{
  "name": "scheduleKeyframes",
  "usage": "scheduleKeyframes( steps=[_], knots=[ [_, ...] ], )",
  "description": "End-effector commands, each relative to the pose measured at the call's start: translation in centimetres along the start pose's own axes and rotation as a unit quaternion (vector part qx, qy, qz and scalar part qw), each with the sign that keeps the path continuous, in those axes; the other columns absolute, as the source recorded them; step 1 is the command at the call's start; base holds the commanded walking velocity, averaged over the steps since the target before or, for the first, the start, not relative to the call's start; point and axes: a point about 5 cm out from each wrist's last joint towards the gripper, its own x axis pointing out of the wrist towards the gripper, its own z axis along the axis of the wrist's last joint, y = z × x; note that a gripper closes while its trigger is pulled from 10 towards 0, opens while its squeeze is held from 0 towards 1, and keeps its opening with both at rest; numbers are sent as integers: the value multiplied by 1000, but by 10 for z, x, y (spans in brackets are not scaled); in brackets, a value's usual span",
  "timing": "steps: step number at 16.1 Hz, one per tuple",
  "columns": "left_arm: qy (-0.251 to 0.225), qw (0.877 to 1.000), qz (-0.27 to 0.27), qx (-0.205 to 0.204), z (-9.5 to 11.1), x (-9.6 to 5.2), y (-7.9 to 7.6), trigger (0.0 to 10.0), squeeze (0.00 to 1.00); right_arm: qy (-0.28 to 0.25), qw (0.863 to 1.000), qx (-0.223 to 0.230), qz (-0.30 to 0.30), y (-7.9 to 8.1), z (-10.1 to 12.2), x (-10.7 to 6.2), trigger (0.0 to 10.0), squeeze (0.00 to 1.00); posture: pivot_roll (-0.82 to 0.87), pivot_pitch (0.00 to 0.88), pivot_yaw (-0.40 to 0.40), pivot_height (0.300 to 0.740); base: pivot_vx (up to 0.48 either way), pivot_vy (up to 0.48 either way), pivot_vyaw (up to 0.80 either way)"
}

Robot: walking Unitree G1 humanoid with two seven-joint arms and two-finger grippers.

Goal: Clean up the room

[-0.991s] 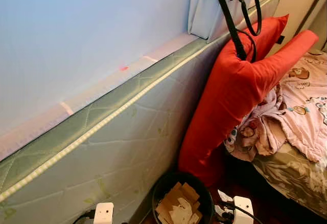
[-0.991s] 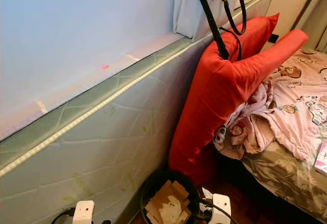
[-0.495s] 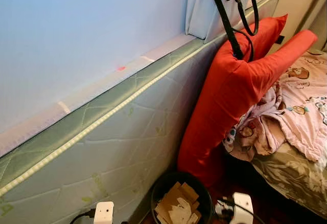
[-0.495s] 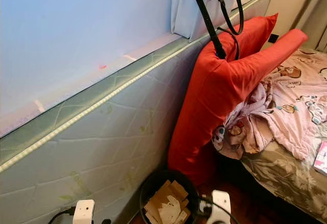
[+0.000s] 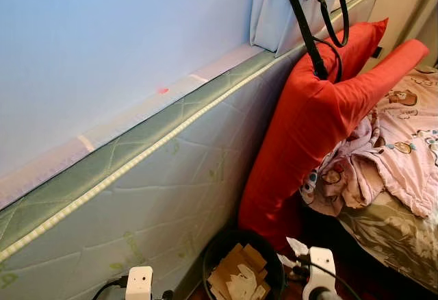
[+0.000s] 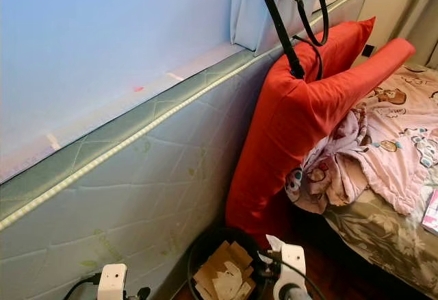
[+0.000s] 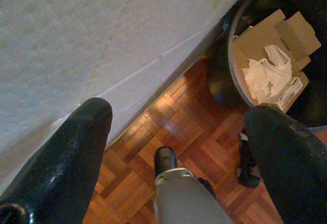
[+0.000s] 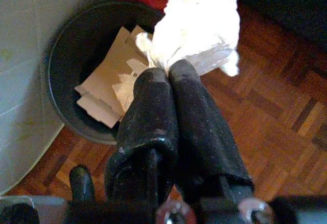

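Note:
My right gripper point(image 8: 171, 71) is shut on a crumpled white paper point(image 8: 199, 24), which it holds just beside the rim of a black trash bin point(image 8: 71, 42). The bin point(image 5: 217, 246) stands on the floor at the foot of the upright mattress and holds cardboard pieces point(image 5: 238, 278) and paper scraps. In the left eye view the white paper point(image 5: 295, 246) shows above my right wrist point(image 5: 319, 272). My left gripper point(image 7: 179, 132) hangs open over the parquet floor beside the mattress, left of the bin point(image 7: 231, 55), with nothing between its fingers.
A mattress point(image 5: 157, 177) leans upright against the wall. Red pillows point(image 5: 315, 122) rest against it, with a white handbag point(image 5: 280, 12) with black straps above. A bed with a pink blanket point(image 5: 397, 149) lies to the right. Parquet floor point(image 7: 184, 121) runs between bin and bed.
My right wrist with the white paper has shifted a little left and up, closer to the bin. The left arm has barely moved.

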Motion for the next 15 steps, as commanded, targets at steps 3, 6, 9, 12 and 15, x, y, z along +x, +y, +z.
scheduleKeyframes(
  steps=[3, 6, 9, 12, 15],
  knots=[
    [12, 1000, 3, 7, -4, -1, 2, 10000, 0, 1, 1000, -4, 0, 0, -3, -1, 10000, 0, -27, 0, -17, 740, 0, -204, 0],
    [13, 1000, 4, 7, -4, 0, 1, 10000, 0, -2, 1000, -14, 0, -1, -2, -1, 10000, 0, -27, 0, -19, 740, 0, -330, 0],
    [11, 1000, 5, 1, -4, -1, 1, 10000, 0, -8, 1000, -17, 2, -1, 1, -1, 10000, 0, -27, 0, -21, 740, 0, -203, 135],
    [12, 1000, 5, -2, -4, -1, 0, 10000, 0, -9, 1000, -22, 10, 0, 3, 0, 10000, 0, -28, 0, -23, 740, 0, 0, 721],
    [11, 1000, 5, -5, -4, -1, 0, 10000, 0, -7, 1000, -22, 14, 2, 2, 0, 10000, 0, -28, 0, -23, 740, 0, 0, 800]
  ],
)
